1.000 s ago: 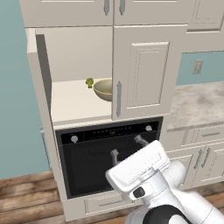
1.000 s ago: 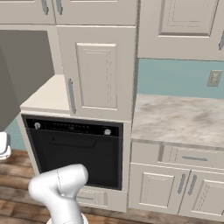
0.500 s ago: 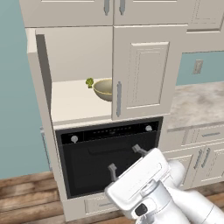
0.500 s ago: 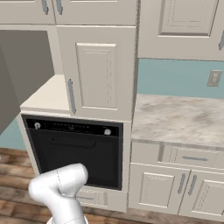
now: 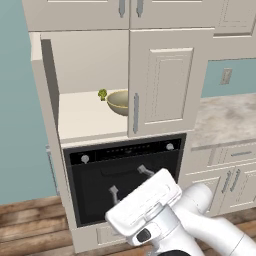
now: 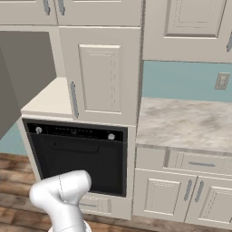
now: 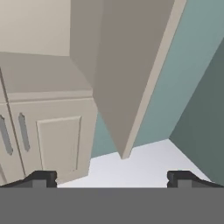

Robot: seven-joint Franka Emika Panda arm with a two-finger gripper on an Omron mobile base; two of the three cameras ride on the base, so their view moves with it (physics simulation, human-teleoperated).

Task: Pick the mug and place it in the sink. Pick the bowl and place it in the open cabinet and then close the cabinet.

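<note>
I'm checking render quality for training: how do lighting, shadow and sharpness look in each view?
Left base view: flat, even light, bowl soft-edged in the cabinet. Right base view: no glare on the oven, open door dim grey. Hand view: the open door evenly shaded, edges slightly soft.

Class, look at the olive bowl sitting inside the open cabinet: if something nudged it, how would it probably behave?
The bowl looks rigid, so it would probably slide as one piece across the smooth cabinet shelf. Being wide and shallow, it seems unlikely to tip, though its rounded underside might let it rock. The small green item beside it could get knocked.
</note>
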